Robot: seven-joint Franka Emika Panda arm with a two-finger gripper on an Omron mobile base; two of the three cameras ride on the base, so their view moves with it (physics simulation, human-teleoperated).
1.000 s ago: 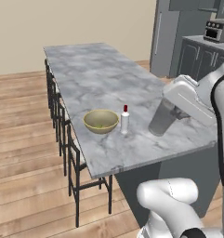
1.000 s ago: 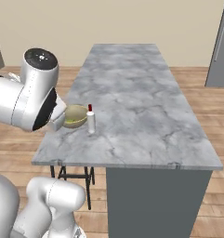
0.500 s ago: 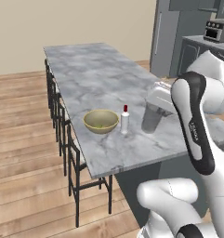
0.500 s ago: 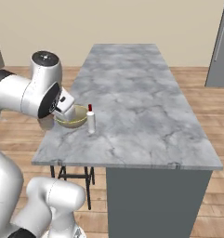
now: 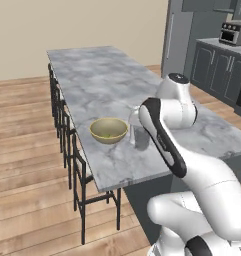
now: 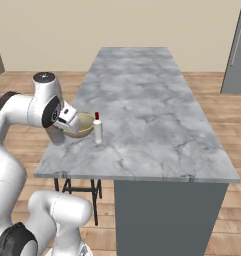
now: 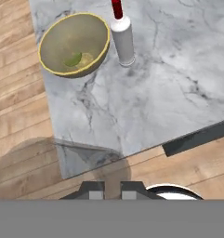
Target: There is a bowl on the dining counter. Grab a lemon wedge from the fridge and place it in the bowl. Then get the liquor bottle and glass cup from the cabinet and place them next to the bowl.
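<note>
Glass cup (image 7: 62, 160) held in clenched fingers (image 7: 92, 191) near bowl (image 7: 75, 44); liquor bottle (image 7: 122, 39) placed. Next: lower cup onto counter (image 7: 169, 83).

flat even render light, no glare; soft faint shadows under the bowl (image 5: 108, 131) and beside it on the dining counter (image 5: 107, 85); base views slightly soft, hand view sharper, translucent glass cup (image 7: 81, 162) smears foreground
</note>
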